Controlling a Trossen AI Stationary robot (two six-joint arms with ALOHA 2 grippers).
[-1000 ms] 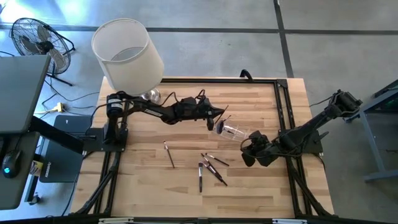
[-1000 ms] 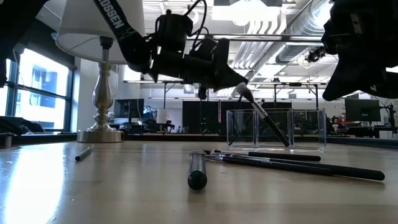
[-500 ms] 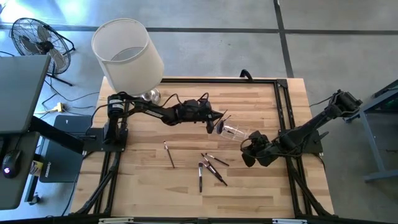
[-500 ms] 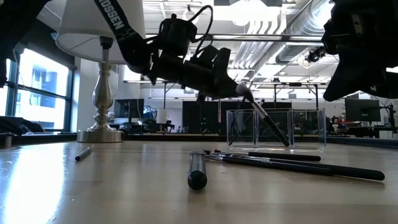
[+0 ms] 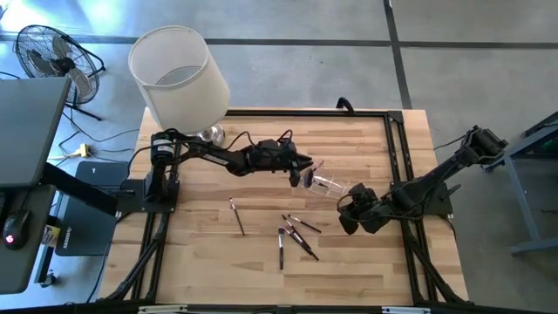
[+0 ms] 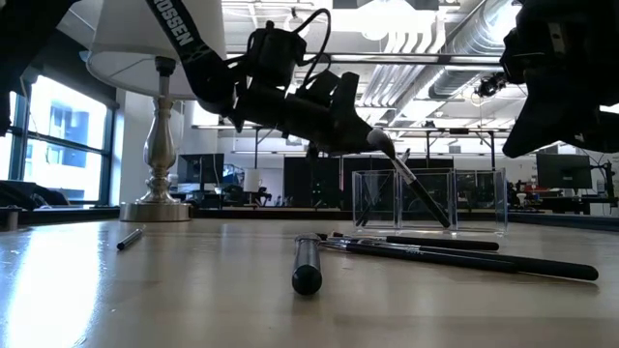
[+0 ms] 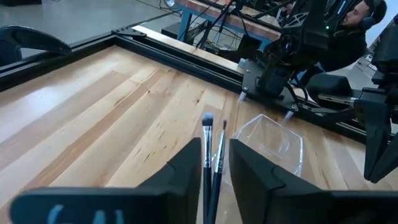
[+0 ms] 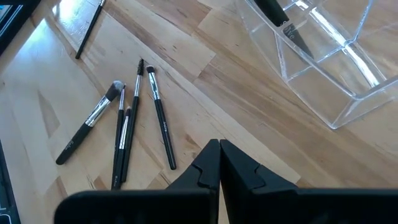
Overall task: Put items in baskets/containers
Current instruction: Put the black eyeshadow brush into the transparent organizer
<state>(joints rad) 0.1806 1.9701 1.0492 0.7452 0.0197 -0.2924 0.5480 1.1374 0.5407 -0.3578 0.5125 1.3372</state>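
Brushes [image 7: 211,152], two together, stand in the clear box by the parted, empty fingers of the left gripper [image 5: 303,167]; right gripper [image 8: 219,163] closed, empty, beside the loose brushes [image 5: 295,237] on the table [image 5: 200,253].

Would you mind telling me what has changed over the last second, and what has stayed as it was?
The left gripper has dipped slightly toward the clear box and begun to part its fingers; two slim brushes show between them, standing loose in the box. A brush leans in the box as before. The right gripper stays shut and parked over the table; the loose brushes have not moved.
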